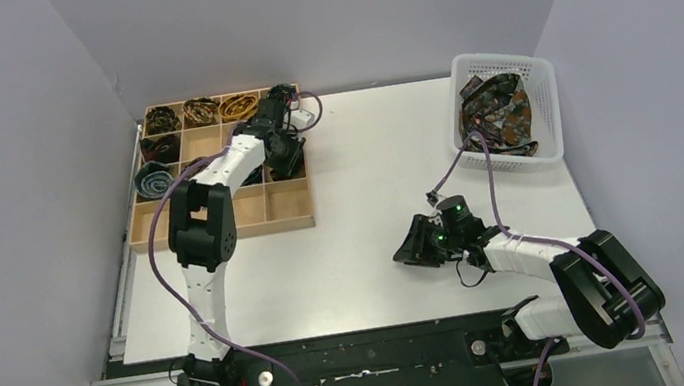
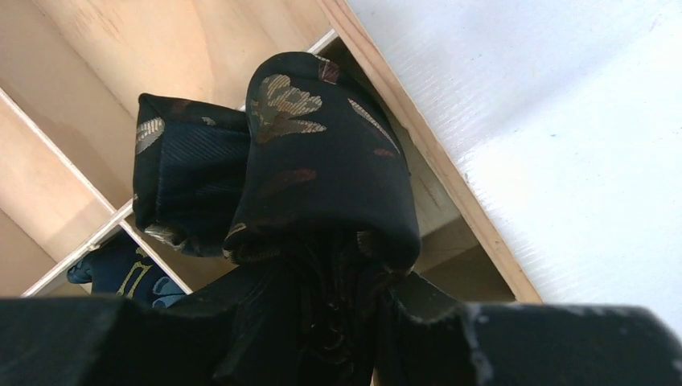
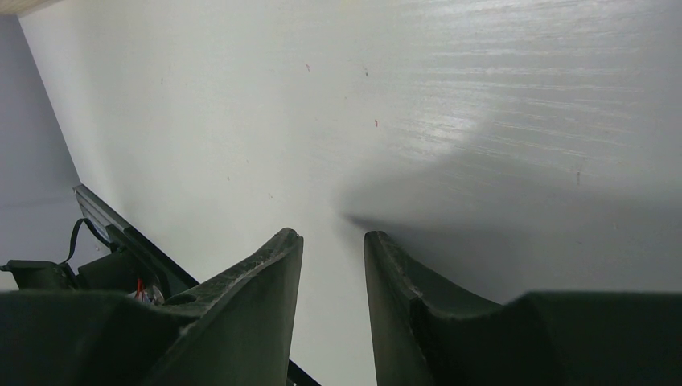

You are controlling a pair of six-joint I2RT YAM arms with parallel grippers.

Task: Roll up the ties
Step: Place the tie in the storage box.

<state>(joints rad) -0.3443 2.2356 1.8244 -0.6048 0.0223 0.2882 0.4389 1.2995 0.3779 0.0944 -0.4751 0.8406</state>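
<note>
Step in hand: stowing. My left gripper [image 2: 346,301] is clamped on a rolled tie [image 2: 322,161] above the wooden tray [image 2: 450,181], at its right edge. Next: lower into a free compartment, then release. My right gripper [image 3: 334,249] hangs well right of the tray, jaws slightly apart, empty.

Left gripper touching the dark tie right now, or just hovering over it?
Touching. The left wrist view shows the left gripper closed on the dark rolled tie, fabric bunched between the jaws, above the wooden tray.

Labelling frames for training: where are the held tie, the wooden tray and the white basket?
held tie [image 2: 322,161]: left wrist view, folded fabric front.
wooden tray [image 1: 274,227]: top view, near wall.
white basket [image 1: 500,56]: top view, far rim.
</note>
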